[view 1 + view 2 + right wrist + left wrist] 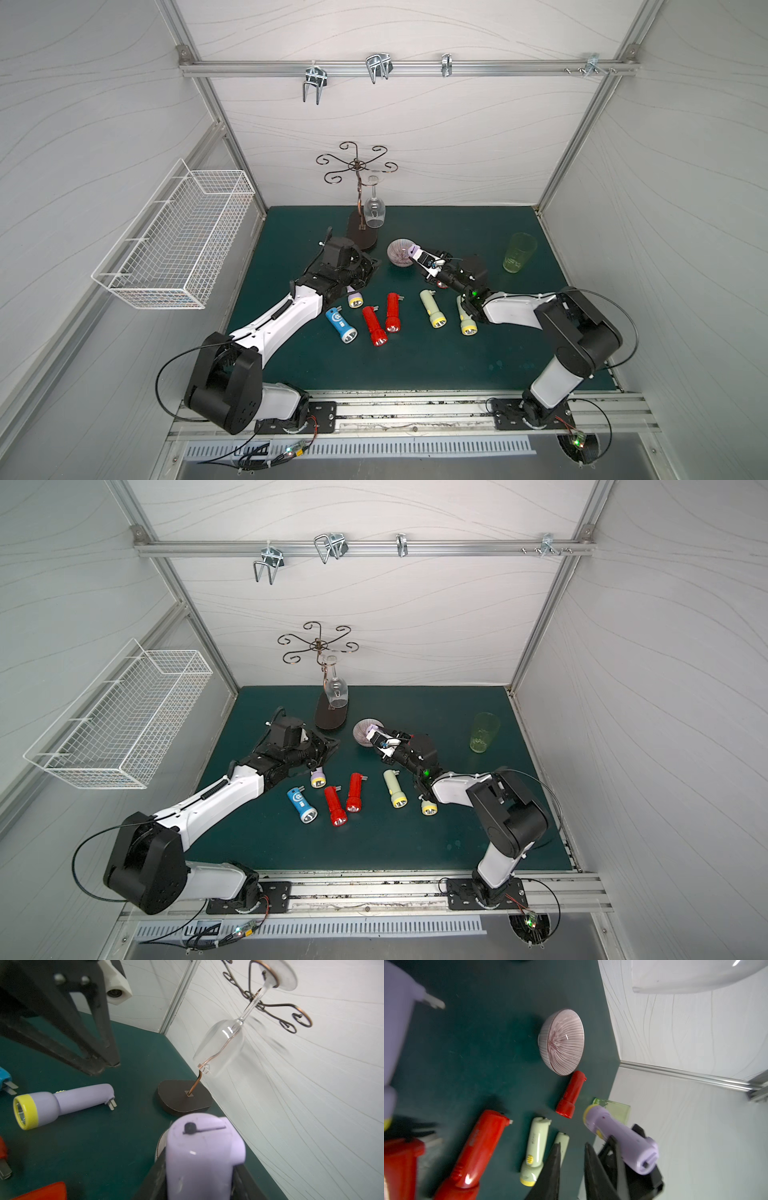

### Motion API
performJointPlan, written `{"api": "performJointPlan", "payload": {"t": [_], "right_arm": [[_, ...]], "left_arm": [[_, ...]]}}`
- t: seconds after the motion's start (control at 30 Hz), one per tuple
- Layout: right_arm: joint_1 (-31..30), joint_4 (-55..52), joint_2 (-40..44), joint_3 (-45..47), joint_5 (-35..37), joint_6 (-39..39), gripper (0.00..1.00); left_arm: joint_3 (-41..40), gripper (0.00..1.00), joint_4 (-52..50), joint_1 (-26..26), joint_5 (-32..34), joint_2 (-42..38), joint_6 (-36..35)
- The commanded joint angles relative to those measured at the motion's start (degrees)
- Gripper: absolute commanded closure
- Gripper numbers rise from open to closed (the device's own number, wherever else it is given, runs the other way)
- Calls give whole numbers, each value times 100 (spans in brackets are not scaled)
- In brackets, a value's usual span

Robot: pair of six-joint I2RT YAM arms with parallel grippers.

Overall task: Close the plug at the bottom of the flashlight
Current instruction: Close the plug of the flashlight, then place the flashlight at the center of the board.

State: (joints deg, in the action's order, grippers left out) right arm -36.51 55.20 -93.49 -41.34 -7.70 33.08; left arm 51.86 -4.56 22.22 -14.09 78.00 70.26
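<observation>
Right wrist view: the right hand point(199, 1180) clamps a lilac flashlight point(204, 1147) above the worktop point(135, 1053), its prongs seemingly folded flush. The left hand point(105, 1068) hangs nearby, narrowly parted and empty. The next move is probably to set this flashlight down and fetch another.

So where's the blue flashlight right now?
In both top views the blue flashlight lies on the green mat, between the left arm and a red flashlight, toward the robot's left.

Eight flashlights point(392, 312), one bowl point(397, 251), two glasses point(518, 252)
</observation>
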Motion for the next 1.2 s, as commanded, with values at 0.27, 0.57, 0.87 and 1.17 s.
{"api": "performJointPlan", "payload": {"t": [0.27,0.57,0.87,1.17], "right_arm": [[-58,-2192,1485,104,1445,-776,100],[100,-5514,1519,-1271,2324,-2686,100],[762,-8444,473,-3110,1928,-4064,100],[1454,-9552,-912,-4463,1251,-4774,100]], "left_arm": [[621,69,-502,-55,1363,11,-2952],[633,35,-612,-138,1656,83,-3967],[660,0,-793,-163,2032,130,-4116],[710,0,-930,-191,1894,50,-4164]]}}
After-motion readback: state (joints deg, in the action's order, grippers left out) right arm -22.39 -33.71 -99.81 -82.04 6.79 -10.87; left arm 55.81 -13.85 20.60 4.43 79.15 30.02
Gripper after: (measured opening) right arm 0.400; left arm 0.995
